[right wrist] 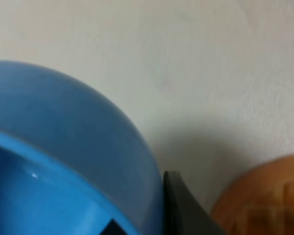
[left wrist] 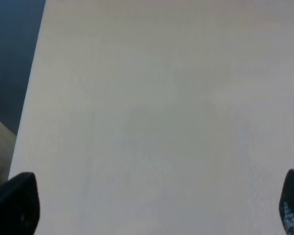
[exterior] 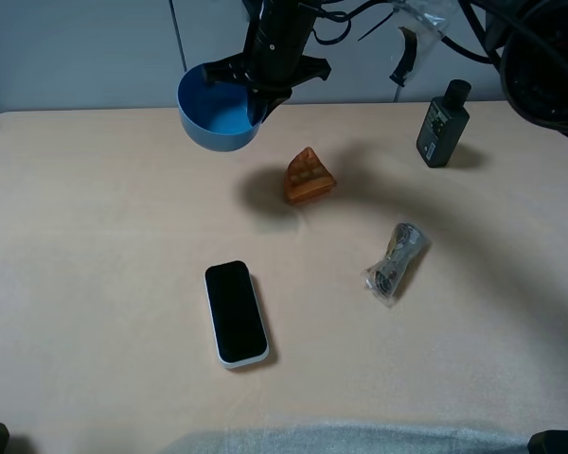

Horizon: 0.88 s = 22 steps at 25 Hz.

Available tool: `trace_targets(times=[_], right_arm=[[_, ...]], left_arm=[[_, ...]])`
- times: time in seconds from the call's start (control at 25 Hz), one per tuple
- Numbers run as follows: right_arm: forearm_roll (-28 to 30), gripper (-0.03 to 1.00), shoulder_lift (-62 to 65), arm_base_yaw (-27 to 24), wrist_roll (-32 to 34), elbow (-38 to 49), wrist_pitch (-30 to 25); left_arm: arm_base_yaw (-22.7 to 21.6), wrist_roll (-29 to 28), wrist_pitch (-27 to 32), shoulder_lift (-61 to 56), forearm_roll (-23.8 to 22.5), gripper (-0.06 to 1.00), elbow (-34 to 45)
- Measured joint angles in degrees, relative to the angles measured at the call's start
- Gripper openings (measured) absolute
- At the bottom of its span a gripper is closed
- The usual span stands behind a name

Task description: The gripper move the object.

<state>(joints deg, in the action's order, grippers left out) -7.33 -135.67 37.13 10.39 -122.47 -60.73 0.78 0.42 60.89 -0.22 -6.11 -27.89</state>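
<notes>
Blue bowl (exterior: 213, 115) is off the table, hanging in the air over the far edge, left of centre in the high view. It sits roughly upright, lighter blue inside showing.

Right gripper (exterior: 262, 97) is clamped on the bowl's right rim, pinching the wall: one finger (right wrist: 182, 211) on the outside, a dark bit of the other just visible inside. The arm comes down from above, cables trailing.

Orange waffle wedge (exterior: 309, 178) lies on the table (exterior: 95, 246) near the bowl, on the near-right side of it, not touching. A soft shadow lies just to the wedge's left.

Black phone with white rim (exterior: 235, 313) lies flat, screen up, well apart toward the near side. A clear-wrapped cable bundle (exterior: 396, 262) lies to the right of the phone. A black capped bottle (exterior: 442, 123) rests near the far right edge.

Left gripper (left wrist: 152, 205) is spread wide over bare tabletop, holding nothing; only the two fingertips show in its wrist view.
</notes>
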Motion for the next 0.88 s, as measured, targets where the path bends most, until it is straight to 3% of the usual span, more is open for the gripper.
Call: trace_targets(times=[0.88], right_arm=[[3.3, -0.01, -8.1, 0.0, -0.2, 0.0, 11.2]], left_arm=[[0.0, 0.0, 0.0, 0.0, -0.1, 0.98, 0.0]])
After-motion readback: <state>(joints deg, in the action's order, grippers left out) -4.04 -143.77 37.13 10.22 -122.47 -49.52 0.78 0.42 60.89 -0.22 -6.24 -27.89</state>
